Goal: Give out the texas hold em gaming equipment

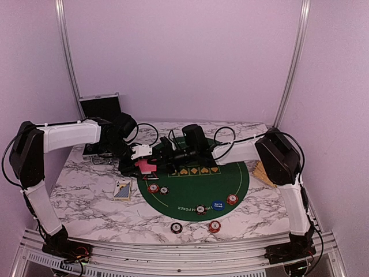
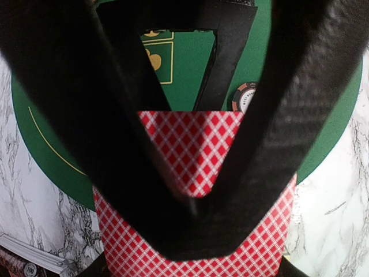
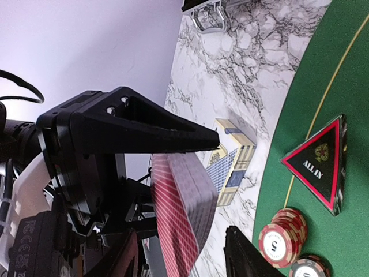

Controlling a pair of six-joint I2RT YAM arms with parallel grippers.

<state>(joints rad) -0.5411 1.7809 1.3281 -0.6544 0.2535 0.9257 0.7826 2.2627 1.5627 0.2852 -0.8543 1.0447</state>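
**chipdude:** so who's got the cards right now?

**felt_fan:** the left gripper (image 1: pixel 143 158); its jaws are clenched on the deck of red-backed cards (image 2: pixel 196 150), which hangs in the air over the far-left rim of the green mat (image 1: pixel 190 199); it's not lying on anything

**chipdude:** and the other arm?

**felt_fan:** the right gripper (image 3: pixel 183 242) is right up at the deck from the opposite side; jaws released, one finger on each side of the cards with a gap showing on both, so it isn't pinching them as far as I can see

**chipdude:** rest of the gear?

**felt_fan:** the black ALL IN triangle (image 3: pixel 316 167) lies flat on the mat near the deck, with a little stack of dark-red chips (image 3: pixel 281 238) beside it; more chips sit along the near arc of the mat, with the blue button (image 1: pixel 217 205) between two of them; two loose chips (image 1: pixel 176 227) lie off the mat on the marble worktop (image 1: pixel 86 202) toward the front edge; a blue card box (image 1: pixel 122 189) rests on the marble left of the mat; the black case (image 1: pixel 99 107) is at the far-left corner
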